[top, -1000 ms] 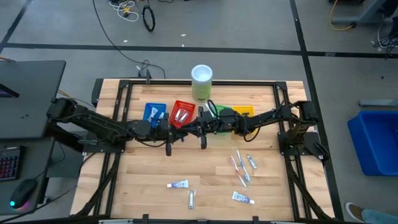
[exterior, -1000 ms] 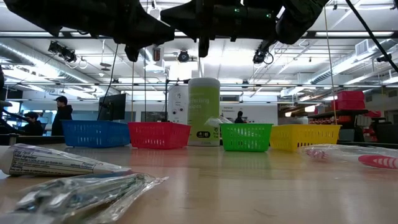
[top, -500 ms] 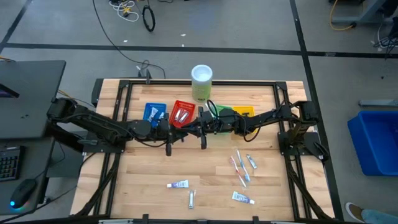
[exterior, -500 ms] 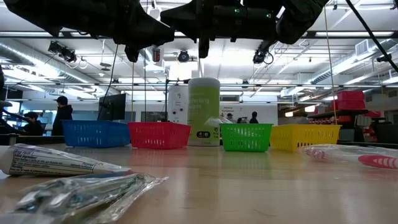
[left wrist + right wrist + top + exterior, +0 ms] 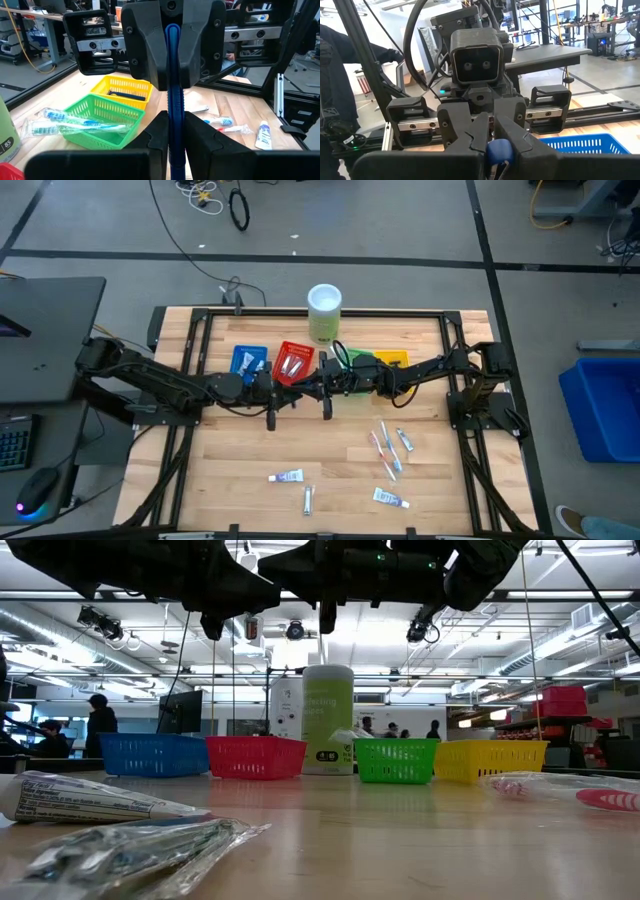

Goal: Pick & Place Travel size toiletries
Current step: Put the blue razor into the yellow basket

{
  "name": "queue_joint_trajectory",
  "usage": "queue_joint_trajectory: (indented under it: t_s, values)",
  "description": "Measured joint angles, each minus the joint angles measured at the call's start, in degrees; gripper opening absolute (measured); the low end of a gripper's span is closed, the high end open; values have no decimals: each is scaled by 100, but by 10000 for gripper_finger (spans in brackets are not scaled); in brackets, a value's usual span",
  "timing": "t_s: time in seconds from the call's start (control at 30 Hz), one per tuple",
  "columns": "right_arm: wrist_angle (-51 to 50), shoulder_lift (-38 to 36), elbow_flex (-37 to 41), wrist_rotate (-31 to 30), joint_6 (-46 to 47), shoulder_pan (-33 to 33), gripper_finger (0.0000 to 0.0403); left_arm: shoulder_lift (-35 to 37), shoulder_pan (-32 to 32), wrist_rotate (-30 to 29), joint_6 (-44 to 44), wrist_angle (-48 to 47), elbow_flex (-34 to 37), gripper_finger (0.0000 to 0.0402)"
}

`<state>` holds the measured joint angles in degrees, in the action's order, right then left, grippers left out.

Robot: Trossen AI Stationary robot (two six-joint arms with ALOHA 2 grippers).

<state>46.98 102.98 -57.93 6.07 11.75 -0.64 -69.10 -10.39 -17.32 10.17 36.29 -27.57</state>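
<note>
Meeting above mid-table, tip to tip: left gripper (image 5: 173,125) and right gripper (image 5: 490,127). Both clenched on one blue stick (image 5: 173,100), ridged plastic, slim and straight, with a rounded end. Held level between the two pairs of fingers, well above the wood.

Just beneath and slightly behind the grippers, a row of four mesh plastic trays: blue tray (image 5: 153,754), red tray (image 5: 256,756), green tray (image 5: 396,759), yellow tray (image 5: 490,759). Inside the green tray, near the right gripper, toothbrushes (image 5: 75,125) wrapped in clear crinkled film. Inside the yellow tray, a dark stick (image 5: 127,95) lying flat. Inside the red tray, white tubes (image 5: 294,364).

Behind the red and green trays, farther from the grippers, an upright pale green cylinder (image 5: 327,720) with a white top. Readable on its side only "85"; the larger pale print too faint to read.

On the plank table (image 5: 230,460), well apart from both grippers on the side away from the trays: loose toothbrushes (image 5: 385,445) in a small bunch on the right gripper's side, and three short loose tubes (image 5: 288,476), white with blue and red print. Small lettering on the nearest one in the low view, not legible.
</note>
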Motion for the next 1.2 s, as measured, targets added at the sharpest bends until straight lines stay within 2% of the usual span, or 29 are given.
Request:
queue_joint_trajectory:
  t_s: [0.33, 0.67, 1.2]
  values:
    - [-4, 2, 2, 0, 1, 0, 25, 7, 0, 2, 9, -2, 0, 51]
    - [-142, 18, 15, 13, 24, 0, 25, 15, 0, 0, -7, 47, -9, 74]
    - [-419, 11, 13, 7, 114, 0, 25, 15, 0, 4, 9, -138, -9, 74]
